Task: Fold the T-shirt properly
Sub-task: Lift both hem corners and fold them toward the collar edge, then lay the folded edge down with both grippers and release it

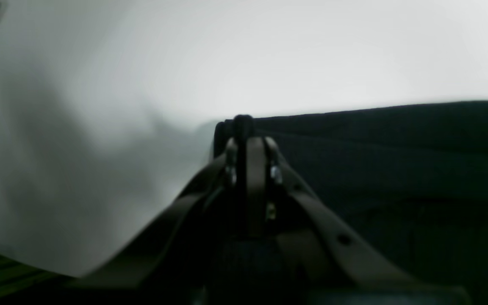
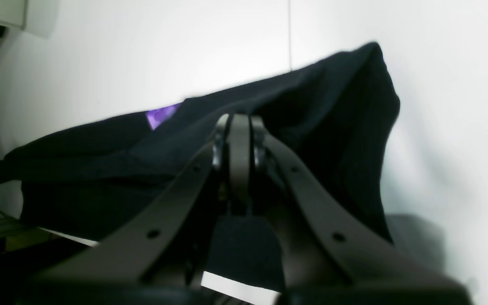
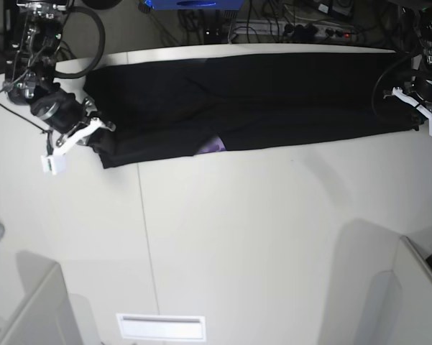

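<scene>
- Cloth is seen stretched as a long, narrow black band across the far part of the white table [image 3: 223,237]: the T-shirt [image 3: 259,100] is being folded lengthwise, and a small purple patch of its print [image 3: 214,146] shows at the near edge.
- The right gripper [image 2: 239,123], on the base view's left, is closed on the T-shirt; in its wrist view the jaws are pressed together with black cloth bunched and lifted around them, and a sliver of purple is visible beside them.
- The left gripper [image 1: 244,127], on the base view's right, is also closed, at the corner of the other end of the band; whether cloth is truly pinched between the jaws cannot be told for certain from the dark wrist view, though the tip is set right at the cloth's edge.
- The step in hand is judged to be the carrying of the lifted edge by both grippers, to lay a lengthwise fold.
- For the next move, the held edge would probably need to be carried on over, laid down and released by both grippers, with the edges kept aligned and the cloth kept taut enough not to sag.
- A loose grip at the left end could let that corner slip and the fold skew.
</scene>
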{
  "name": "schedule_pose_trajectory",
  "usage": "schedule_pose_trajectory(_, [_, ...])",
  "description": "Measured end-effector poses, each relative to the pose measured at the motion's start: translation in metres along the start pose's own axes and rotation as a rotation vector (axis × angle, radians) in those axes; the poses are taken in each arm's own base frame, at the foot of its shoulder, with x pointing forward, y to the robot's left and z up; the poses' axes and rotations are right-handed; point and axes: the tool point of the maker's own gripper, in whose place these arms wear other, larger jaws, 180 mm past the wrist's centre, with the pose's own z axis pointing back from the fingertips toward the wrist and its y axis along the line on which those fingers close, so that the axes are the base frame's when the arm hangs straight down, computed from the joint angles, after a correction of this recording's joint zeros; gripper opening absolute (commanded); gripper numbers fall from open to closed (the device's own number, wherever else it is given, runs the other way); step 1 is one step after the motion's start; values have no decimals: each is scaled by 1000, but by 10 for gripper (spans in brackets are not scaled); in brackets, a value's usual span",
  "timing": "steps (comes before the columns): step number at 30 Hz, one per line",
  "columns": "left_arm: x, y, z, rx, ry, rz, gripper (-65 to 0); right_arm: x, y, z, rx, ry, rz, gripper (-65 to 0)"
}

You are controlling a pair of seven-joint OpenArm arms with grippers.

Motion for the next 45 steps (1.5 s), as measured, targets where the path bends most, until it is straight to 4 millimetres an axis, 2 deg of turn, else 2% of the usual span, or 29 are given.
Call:
schedule_pose_trajectory(6, [-13, 0, 4, -3, 33, -10, -650, -10, 13, 2, 71, 35, -44, -650])
schedule_pose_trajectory(14, [-33, 3, 10, 2, 92, -31, -650, -31, 4, 4, 46, 83, -70, -650])
schedule_pose_trajectory(21, [-44, 5, 14, 5, 125, -46, -650, -32, -9, 4, -22, 92, -31, -650])
schedule_pose_trajectory(28, [-48, 5, 15, 5, 133, -49, -650, -43, -18, 5, -68, 120, -15, -650])
schedule_pose_trajectory(34, [-54, -10, 11, -38, 152, -61, -650, -62, -25, 7, -85, 162, -41, -650])
schedule_pose_trajectory(45, [-57, -9, 9, -33, 162, -51, -650, -64, -25, 7, -83, 167, -44, -650])
